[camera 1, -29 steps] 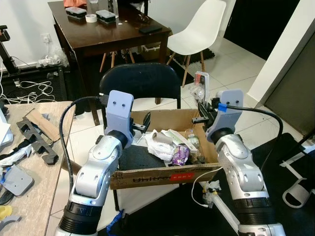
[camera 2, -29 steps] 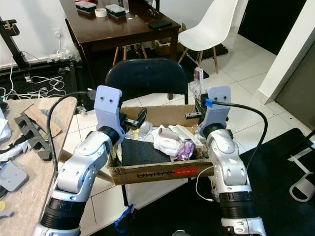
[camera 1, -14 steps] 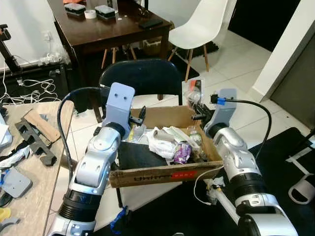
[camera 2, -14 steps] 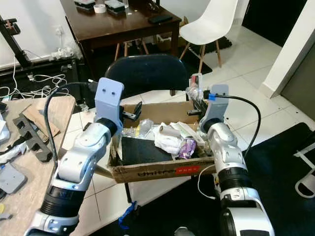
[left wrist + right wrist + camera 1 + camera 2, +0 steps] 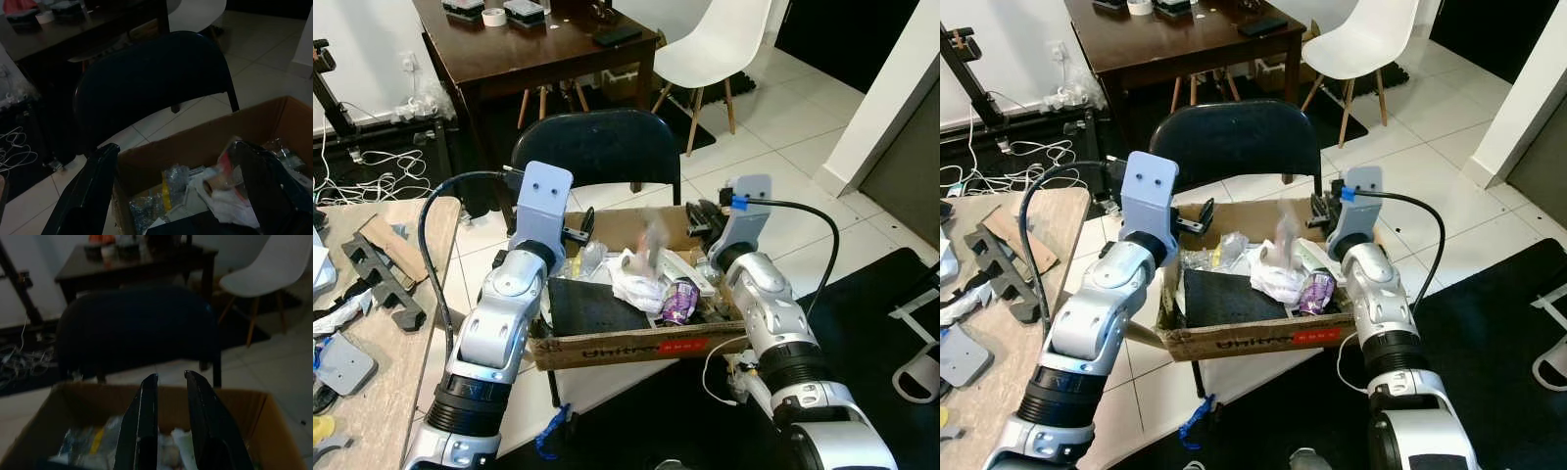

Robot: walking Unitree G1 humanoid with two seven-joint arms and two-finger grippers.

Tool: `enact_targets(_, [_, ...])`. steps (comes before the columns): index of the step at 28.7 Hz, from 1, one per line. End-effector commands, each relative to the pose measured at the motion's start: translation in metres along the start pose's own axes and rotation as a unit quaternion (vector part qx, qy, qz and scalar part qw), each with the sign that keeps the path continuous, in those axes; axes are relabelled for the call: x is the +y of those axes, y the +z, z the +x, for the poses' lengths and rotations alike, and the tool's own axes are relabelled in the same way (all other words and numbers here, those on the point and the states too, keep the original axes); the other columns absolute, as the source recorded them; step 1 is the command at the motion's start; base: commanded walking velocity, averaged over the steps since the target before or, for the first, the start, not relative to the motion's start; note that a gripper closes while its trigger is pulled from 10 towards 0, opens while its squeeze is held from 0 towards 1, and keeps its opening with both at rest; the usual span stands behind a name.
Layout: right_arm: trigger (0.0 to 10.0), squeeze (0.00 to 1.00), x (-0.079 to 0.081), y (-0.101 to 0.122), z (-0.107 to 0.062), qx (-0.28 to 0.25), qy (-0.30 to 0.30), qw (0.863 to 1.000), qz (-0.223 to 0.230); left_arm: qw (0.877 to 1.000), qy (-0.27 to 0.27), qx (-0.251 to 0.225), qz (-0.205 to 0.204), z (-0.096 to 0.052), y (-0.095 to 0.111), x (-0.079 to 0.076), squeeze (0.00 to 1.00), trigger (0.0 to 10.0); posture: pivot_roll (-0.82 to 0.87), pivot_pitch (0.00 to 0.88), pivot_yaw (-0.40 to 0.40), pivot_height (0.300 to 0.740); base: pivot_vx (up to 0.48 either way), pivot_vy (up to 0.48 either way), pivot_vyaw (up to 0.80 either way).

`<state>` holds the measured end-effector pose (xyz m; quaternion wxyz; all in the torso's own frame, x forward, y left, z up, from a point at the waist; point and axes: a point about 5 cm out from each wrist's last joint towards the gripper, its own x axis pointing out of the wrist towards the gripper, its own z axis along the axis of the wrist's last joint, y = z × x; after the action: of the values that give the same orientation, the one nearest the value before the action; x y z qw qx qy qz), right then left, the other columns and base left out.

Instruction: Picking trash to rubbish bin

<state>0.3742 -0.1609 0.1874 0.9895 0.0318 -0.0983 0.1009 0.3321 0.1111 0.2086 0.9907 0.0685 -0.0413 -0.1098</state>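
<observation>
Your right gripper (image 5: 168, 382) hangs over the far right rim of the cardboard box (image 5: 636, 348), fingers slightly parted, holding nothing. A blurred pale piece of trash (image 5: 655, 235) sits mid-air above the crumpled wrappers inside. Your left gripper (image 5: 186, 181) is spread wide at the box's far left corner. A black chair (image 5: 597, 157) stands close behind; tiled floor lies to the right.

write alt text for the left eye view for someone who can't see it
A cardboard box full of trash sits on a black chair, with the robot's left gripper and right gripper poised over its back corners. A blurred piece of trash is in mid-air above the pile. Behind stand a dark wooden table and a white chair.
</observation>
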Motion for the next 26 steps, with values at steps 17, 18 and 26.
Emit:
enact_targets(17, [10.0, 0.0, 0.008, 0.048, -0.023, -0.121, -0.046, 0.992, 0.004, 0.995, 0.001, -0.017, -0.096, -0.011, -0.004, -0.005, 0.0, 10.0, 0.01, 0.143, 0.005, 0.74, 0.0, 0.0, 0.0])
enact_targets(18, [10.0, 0.0, 0.009, 0.049, -0.024, -0.121, -0.045, 0.992, 0.002, 0.995, 0.005, -0.018, -0.098, -0.011, -0.004, -0.004, 0.0, 10.0, 0.01, 0.141, 0.002, 0.74, 0.0, 0.0, 0.0])
enact_targets(26, [10.0, 0.0, 0.015, 0.05, -0.026, -0.113, -0.034, 0.993, 0.005, 0.994, 0.02, -0.018, -0.101, -0.014, -0.005, 0.005, 0.0, 10.0, 0.02, 0.13, -0.003, 0.74, 0.0, 0.0, 0.0])
